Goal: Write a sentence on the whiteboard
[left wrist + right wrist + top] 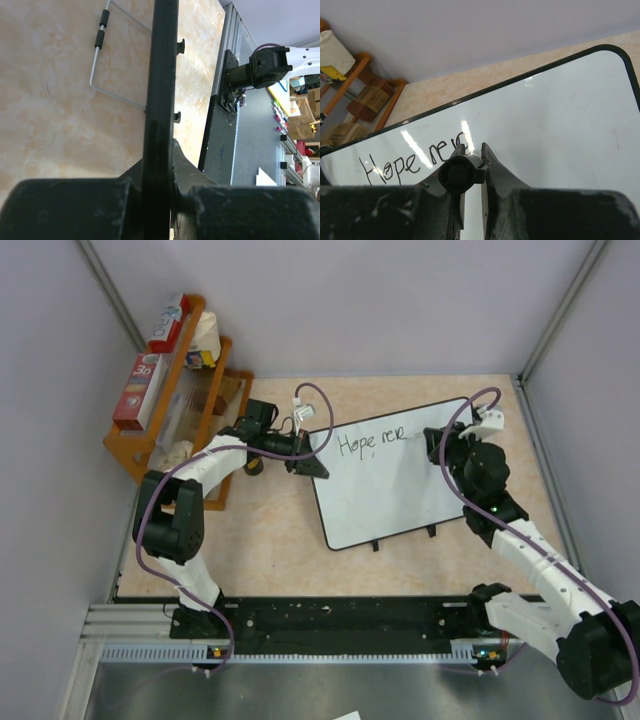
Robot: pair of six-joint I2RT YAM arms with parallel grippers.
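Whiteboard (390,495), white with a thin black rim, on the counter (270,540) right of centre, its far right corner near the counter's far right corner; sentence (370,443) in dark handwriting along the board's far edge, reading "Hope" plus a few further letters. Grip: left fingers (316,467) clamped on the board's left rim; right fingers (431,444) closed on a dark marker (457,174), over the board just past the last letter. Wooden rack (170,410) holding boxes, at the counter's far left corner.
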